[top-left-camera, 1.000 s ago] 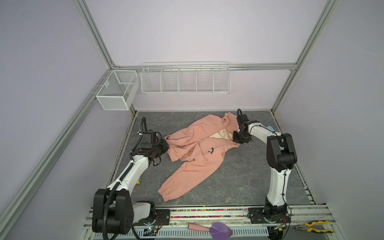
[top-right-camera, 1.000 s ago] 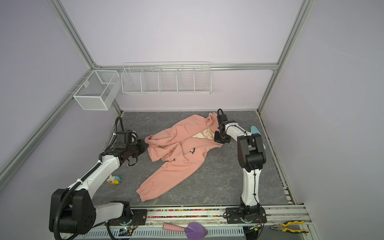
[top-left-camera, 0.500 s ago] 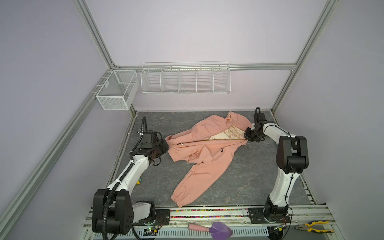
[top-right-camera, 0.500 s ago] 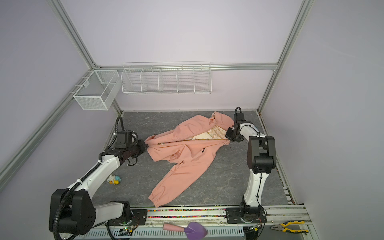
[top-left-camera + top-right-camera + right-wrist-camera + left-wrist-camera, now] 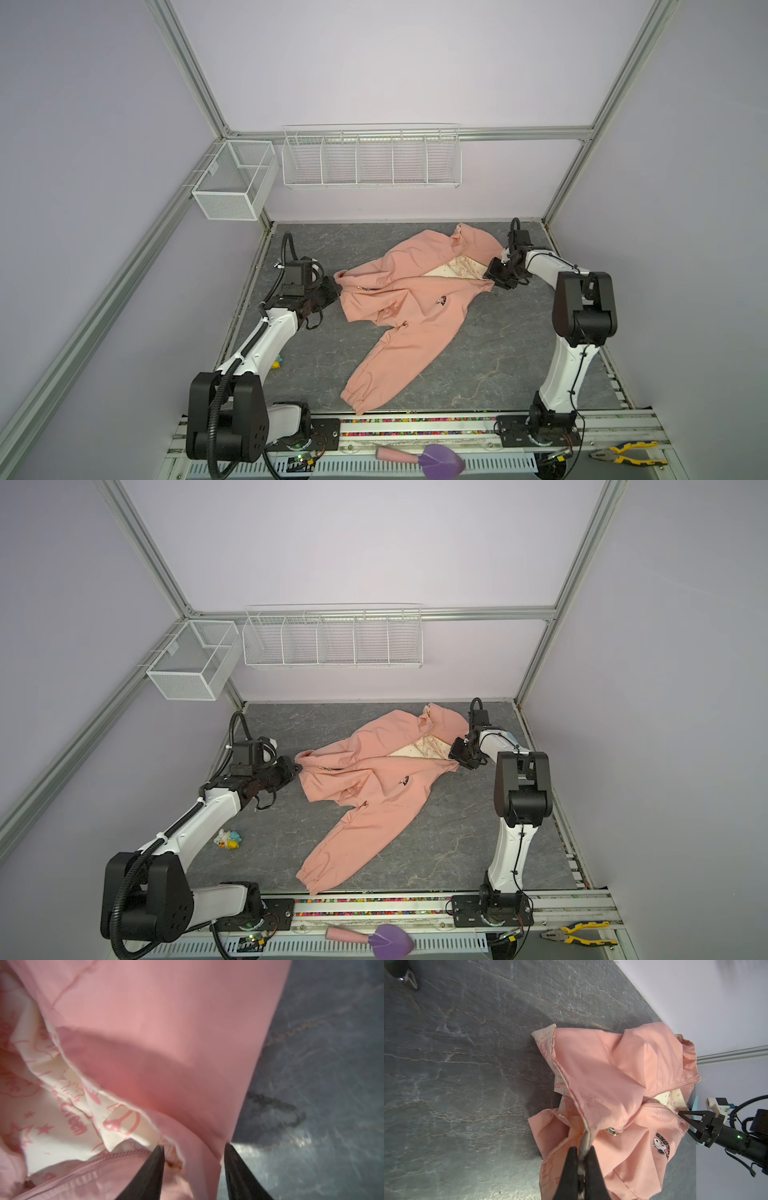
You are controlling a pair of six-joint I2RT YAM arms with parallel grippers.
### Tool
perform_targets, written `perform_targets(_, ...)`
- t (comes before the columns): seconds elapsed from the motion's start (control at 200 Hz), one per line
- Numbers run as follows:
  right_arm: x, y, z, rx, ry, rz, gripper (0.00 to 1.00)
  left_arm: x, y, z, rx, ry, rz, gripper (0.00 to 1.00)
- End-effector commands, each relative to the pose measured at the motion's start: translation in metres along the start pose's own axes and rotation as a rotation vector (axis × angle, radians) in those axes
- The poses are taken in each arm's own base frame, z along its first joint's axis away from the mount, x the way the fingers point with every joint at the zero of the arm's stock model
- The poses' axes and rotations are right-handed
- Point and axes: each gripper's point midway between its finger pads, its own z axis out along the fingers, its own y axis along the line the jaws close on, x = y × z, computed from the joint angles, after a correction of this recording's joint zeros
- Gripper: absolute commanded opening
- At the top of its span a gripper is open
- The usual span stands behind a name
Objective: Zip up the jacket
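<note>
Our left hand is pinched shut on the hem edge of the jacket, with a fold of cloth and lining caught between the fingers. Our right hand has its fingers apart at the collar end. Pink cloth lies under and between them, but we do not see them gripping it.

The jacket lies spread across the middle of the desk, front up, with its hood toward the back wall and one sleeve trailing toward the front rail.

We judge the zip barely begun, because the zipper slider sits low, just beyond our left fingertips. To do this step well, we should keep the hem pinned and lightly taut so the teeth run straight. The right hand should then come down the zip line to the slider, pinch its pull and draw it toward the collar. It should stay low and clear of the cream lining, which gapes there and could snag.

The left wrist view best shows the slider, the grip on the hem and the cartoon chest badge. The right wrist view is blurred and shows teeth and printed lining close up, but no slider. Only the top views show the whole jacket, and a top view also shows a small toy beside the left arm.
</note>
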Motion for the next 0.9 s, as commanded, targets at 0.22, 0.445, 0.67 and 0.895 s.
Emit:
perform_targets(0.22,0.064,0.133,-0.084,-0.240,-0.137,-0.283,0.54,0.004,-0.006,-0.001,0.053,0.017,0.019,0.00)
perform_targets(0.445,0.180,0.263,-0.087,-0.606,-0.018,-0.515,0.55,0.009,-0.019,-0.006,0.109,0.050,0.026,0.00)
perform_targets(0.67,0.237,0.318,-0.061,-0.759,0.097,-0.542,0.55,0.014,-0.023,-0.012,0.126,0.077,0.036,0.00)
perform_targets(0.895,0.247,0.326,-0.030,-0.778,0.142,-0.502,0.55,0.020,-0.027,-0.013,0.154,0.106,0.035,0.00)
